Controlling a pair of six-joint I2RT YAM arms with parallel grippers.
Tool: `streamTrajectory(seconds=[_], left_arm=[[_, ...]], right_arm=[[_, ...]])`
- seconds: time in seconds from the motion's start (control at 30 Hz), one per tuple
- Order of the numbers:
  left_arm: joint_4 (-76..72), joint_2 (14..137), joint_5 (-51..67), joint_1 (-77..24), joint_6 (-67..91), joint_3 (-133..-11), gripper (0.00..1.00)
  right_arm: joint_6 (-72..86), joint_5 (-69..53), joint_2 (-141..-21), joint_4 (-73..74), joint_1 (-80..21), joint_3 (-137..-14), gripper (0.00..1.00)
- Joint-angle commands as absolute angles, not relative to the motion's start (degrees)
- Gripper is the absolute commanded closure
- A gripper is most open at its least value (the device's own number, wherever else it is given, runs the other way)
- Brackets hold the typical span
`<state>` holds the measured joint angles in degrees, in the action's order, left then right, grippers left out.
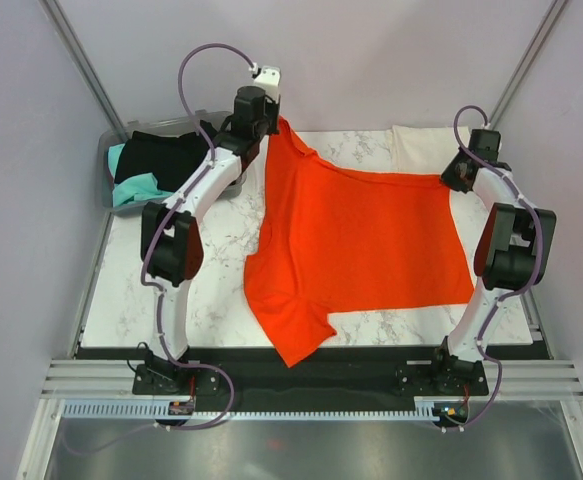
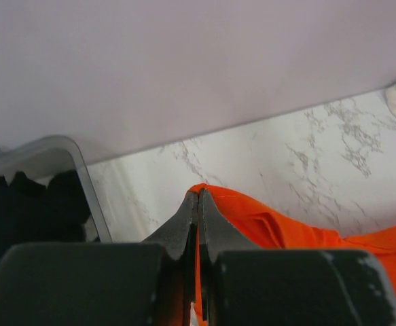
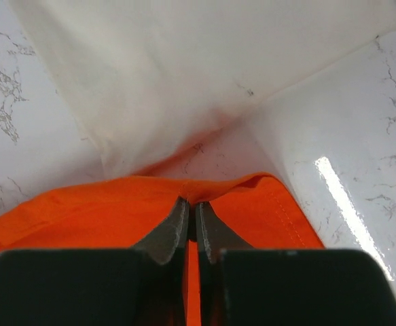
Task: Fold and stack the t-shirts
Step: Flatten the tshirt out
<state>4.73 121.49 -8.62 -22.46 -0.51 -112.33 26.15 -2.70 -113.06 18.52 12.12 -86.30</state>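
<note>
The bright orange-red t-shirt (image 1: 361,240) lies spread over the marble table, one sleeve hanging off the near edge. My left gripper (image 1: 276,122) is shut on its far left corner, lifted well off the table; in the left wrist view the cloth (image 2: 252,214) peaks between the closed tips of the left gripper (image 2: 198,193). My right gripper (image 1: 449,175) pinches the far right edge; its tips (image 3: 191,204) stand almost together with orange cloth (image 3: 82,210) between them. A folded cream-white t-shirt (image 1: 421,148) (image 3: 184,68) lies just beyond, at the back right.
A clear grey plastic bin (image 1: 109,160) (image 2: 82,170) stands at the back left, holding a black t-shirt (image 1: 166,155) and a teal one (image 1: 131,190). Pale walls close the table on three sides. Bare marble (image 1: 171,300) shows left of the orange shirt.
</note>
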Motion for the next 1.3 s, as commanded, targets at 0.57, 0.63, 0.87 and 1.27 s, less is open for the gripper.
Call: streamTrajectory(seconds=[0.57, 0.63, 0.87, 1.27], left_arm=[[26.0, 87.95, -9.41, -30.14, 9.91, -83.96, 0.4], [29.78, 81.77, -7.22, -32.76, 16.59, -78.43, 0.45], [37.44, 63.55, -1.94, -40.86, 37.86, -52.66, 0.48], [38.32, 71.81, -4.13, -53.61, 60.36, -40.96, 0.5]], right_arm=[[24.88, 1.24, -106.2, 37.44, 10.99, -89.84, 0.35], [24.78, 0.09, -103.55, 37.71, 9.41, -85.36, 0.34], [25.4, -2.02, -89.84, 35.77, 0.98, -73.93, 0.34], [25.23, -2.99, -73.75, 37.26, -3.34, -60.56, 0.34]])
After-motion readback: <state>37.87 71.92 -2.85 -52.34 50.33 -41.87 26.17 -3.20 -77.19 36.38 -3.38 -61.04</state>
